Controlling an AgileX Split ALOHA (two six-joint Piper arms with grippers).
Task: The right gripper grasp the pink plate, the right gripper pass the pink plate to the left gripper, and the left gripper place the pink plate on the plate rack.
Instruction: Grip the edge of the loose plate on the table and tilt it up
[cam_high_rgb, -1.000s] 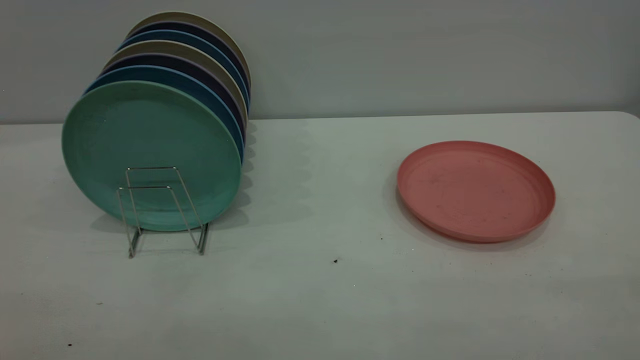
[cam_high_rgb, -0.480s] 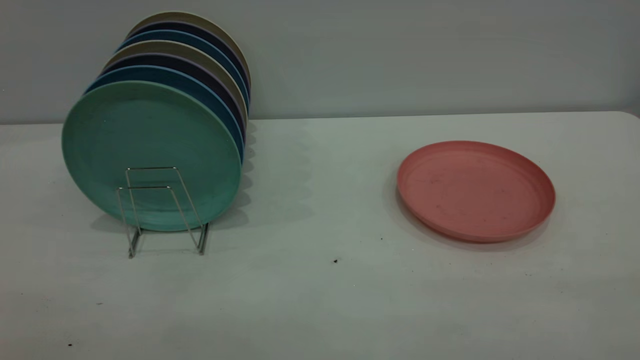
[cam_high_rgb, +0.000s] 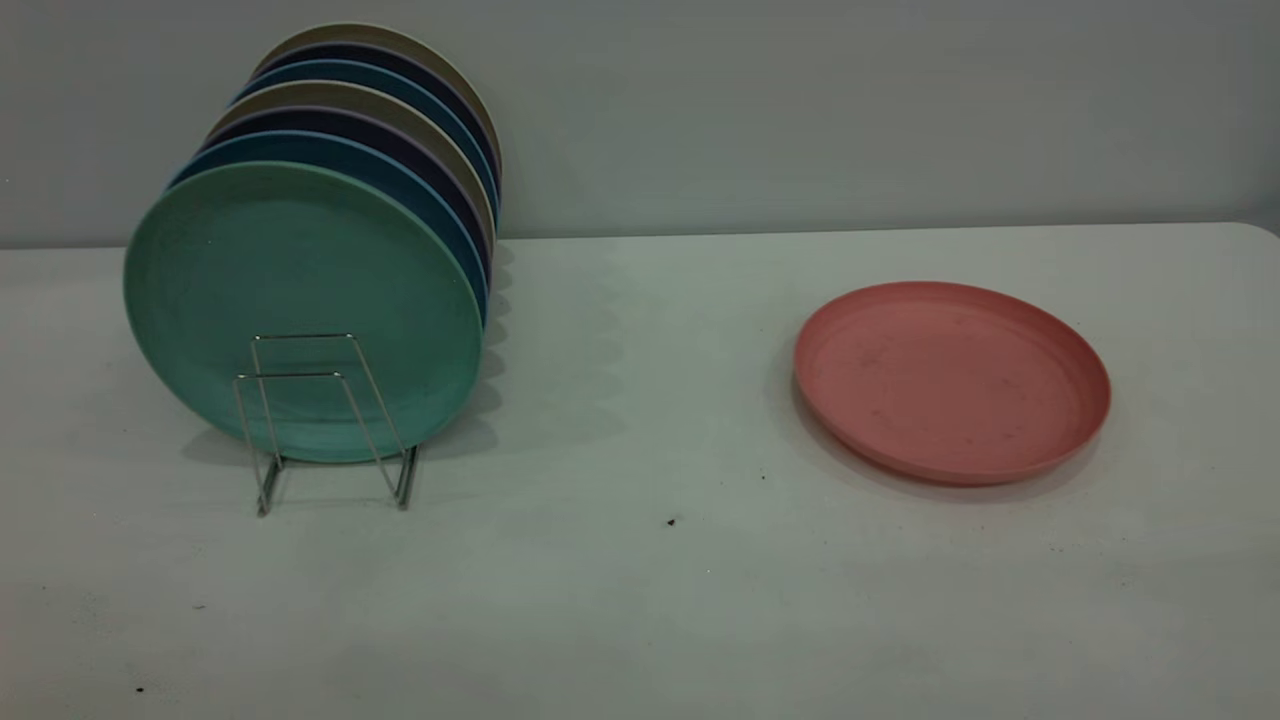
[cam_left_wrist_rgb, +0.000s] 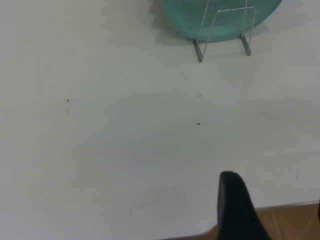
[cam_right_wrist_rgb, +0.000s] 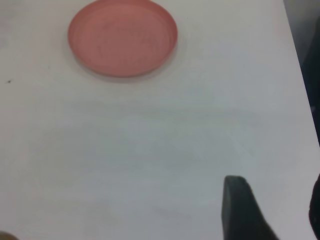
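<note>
The black left gripper (cam_left_wrist_rgb: 280, 210) and the black right gripper (cam_right_wrist_rgb: 275, 210) hang over the near edge of the white table (cam_high_rgb: 640, 600), well apart from everything; if their fingers are open or closed, I cannot tell. Farther, the round salmon-pink plastic plate (cam_high_rgb: 951, 380) lies flat at right. At left, the thin silver wire plate rack (cam_high_rgb: 325, 420) holds upright the teal-green plate (cam_high_rgb: 300, 270) and more plates behind.

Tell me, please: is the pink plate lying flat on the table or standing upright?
Lying flat. The pink plate rests on the table with its hollow side up, apart from the plate rack; nothing holds it.
</note>
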